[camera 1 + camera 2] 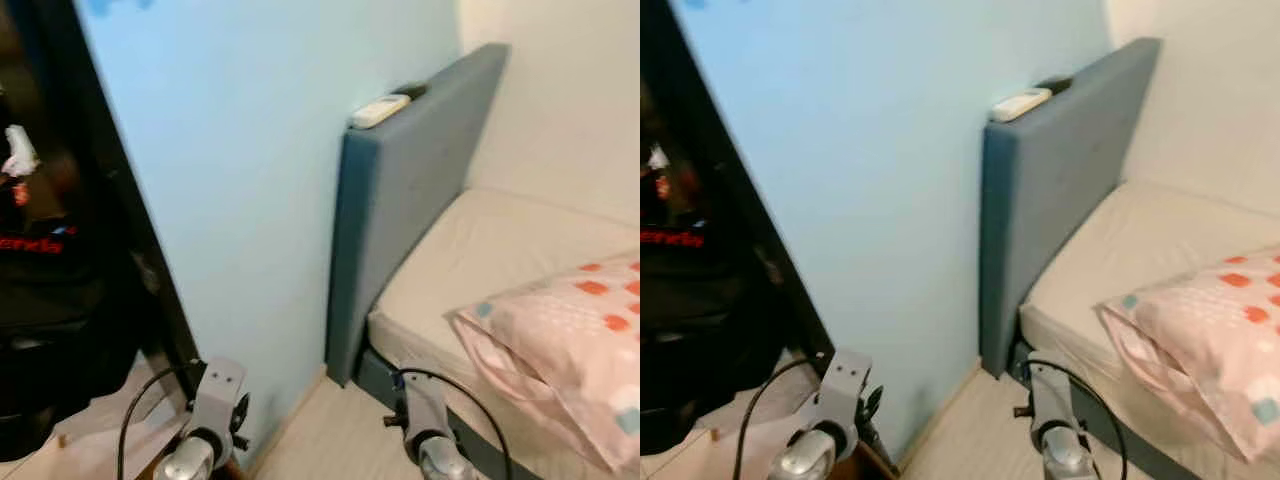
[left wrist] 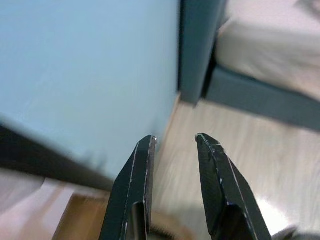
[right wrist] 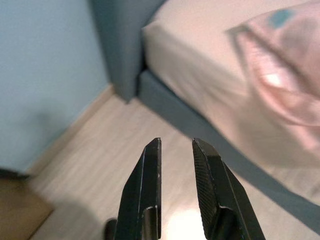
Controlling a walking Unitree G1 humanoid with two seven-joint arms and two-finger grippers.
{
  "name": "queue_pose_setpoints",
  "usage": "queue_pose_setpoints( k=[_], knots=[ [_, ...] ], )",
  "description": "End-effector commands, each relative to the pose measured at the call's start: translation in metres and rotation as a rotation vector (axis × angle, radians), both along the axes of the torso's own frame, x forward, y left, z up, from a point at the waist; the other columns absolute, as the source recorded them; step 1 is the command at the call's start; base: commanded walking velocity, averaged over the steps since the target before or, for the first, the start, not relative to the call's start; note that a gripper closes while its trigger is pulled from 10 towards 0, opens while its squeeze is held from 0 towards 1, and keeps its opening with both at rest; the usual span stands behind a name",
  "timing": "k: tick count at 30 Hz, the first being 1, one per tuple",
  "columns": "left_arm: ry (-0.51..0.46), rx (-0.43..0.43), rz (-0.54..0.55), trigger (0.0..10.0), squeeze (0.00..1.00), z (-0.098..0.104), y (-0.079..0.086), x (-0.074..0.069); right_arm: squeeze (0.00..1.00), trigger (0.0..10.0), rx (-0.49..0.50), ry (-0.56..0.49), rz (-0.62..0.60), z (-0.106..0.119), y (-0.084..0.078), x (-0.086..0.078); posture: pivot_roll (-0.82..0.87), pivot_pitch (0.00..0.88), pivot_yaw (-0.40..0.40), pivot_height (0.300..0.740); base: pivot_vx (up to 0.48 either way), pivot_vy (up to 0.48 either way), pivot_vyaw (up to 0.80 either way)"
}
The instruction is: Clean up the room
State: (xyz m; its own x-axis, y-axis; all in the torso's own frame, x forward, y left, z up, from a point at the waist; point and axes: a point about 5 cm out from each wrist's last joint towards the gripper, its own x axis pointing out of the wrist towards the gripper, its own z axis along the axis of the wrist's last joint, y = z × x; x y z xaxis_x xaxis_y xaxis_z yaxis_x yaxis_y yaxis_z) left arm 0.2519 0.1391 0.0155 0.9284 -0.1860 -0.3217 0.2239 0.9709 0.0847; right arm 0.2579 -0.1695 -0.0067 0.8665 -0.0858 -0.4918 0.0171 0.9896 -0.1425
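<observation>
Probably the white remote [image 1: 379, 111] atop the blue headboard [image 1: 400, 200] wants tidying, so with the left gripper [image 2: 174, 150] and right gripper [image 3: 176, 150] both parted, empty and low beside that headboard's foot, step closer before raising an arm.

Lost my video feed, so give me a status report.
Left gripper and right gripper open, empty, low over floor. White remote on headboard top. Pillow on bed, nothing blocking.
</observation>
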Motion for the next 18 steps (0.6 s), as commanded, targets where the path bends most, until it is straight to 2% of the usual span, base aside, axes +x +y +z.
queue_pose_setpoints(
  k=[1,8,14,18],
  knots=[
    [0.02,0.017,0.01,10.0,0.0,-0.005,0.005,-0.004,0.0,10.0,0.025,0.014,0.002,-0.004,0.006,-0.004,-0.02,0.066,0.004,0.74,0.0,0.0,-0.8],
    [0.012,0.014,0.011,10.0,0.0,-0.003,0.005,-0.002,0.0,10.0,0.026,0.01,0.005,-0.004,0.007,-0.004,-0.02,0.065,0.004,0.74,0.0,0.0,-0.8],
    [0.072,0.019,0.036,10.0,0.0,-0.017,0.011,-0.01,0.0,10.0,0.022,0.0,0.006,-0.003,0.009,-0.004,-0.02,0.064,0.009,0.74,0.0,0.0,-0.8],
    [0.071,0.014,0.044,10.0,0.0,-0.017,0.012,-0.011,0.0,10.0,0.021,-0.002,0.007,-0.003,0.009,-0.004,-0.01,0.063,0.006,0.74,0.0,0.0,-0.8]
  ],
)
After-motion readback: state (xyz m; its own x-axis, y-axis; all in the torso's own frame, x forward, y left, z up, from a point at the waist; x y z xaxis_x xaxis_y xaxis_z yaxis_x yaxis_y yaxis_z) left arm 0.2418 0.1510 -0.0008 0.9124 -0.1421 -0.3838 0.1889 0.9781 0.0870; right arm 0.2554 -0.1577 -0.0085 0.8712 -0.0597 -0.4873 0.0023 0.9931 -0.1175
